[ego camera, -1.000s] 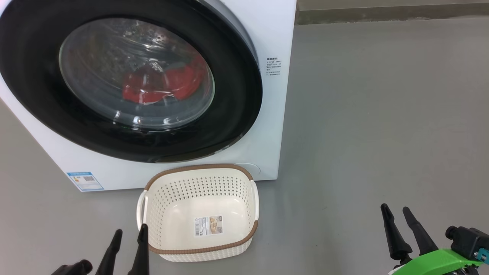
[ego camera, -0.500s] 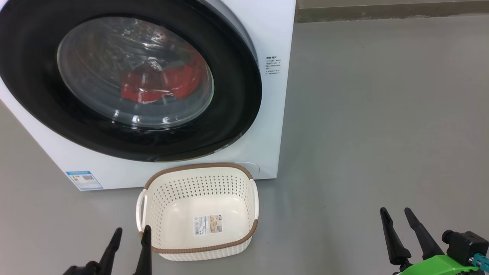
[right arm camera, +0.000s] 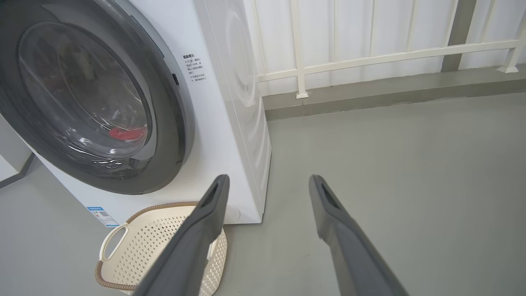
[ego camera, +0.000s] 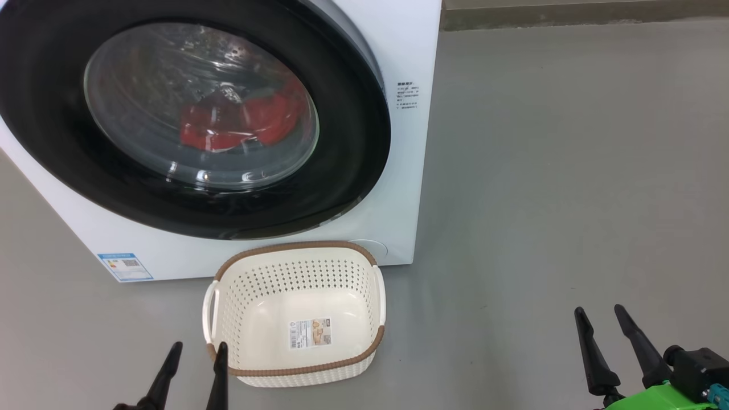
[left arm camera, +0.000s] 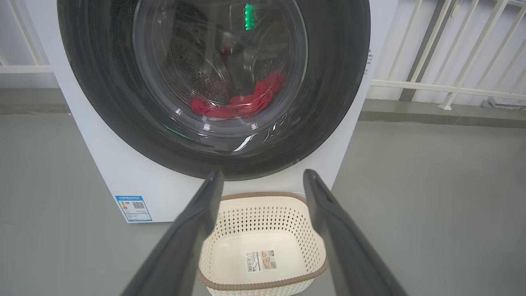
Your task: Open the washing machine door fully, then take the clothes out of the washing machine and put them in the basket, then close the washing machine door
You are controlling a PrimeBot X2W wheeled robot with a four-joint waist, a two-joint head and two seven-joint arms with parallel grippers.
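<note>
The white washing machine fills the upper left of the head view. Its round black-rimmed door sits shut against the front. Red clothes lie inside behind the glass, also seen as clothes from the left wrist. The cream basket stands empty on the floor just before the machine. My left gripper hangs open at the basket's near left corner. Far off on the right, my right gripper is open over bare floor. In the wrist views both grippers, left and right, show parted fingers with nothing between them.
Grey floor spreads wide to the right of the machine. A white railing on a low kerb runs along the back behind the machine. A blue label marks the machine's lower left front.
The head view has drifted slightly. My right gripper has shifted a little to the right. My left gripper has shifted slightly in the head view. Door and basket stay as they were.
</note>
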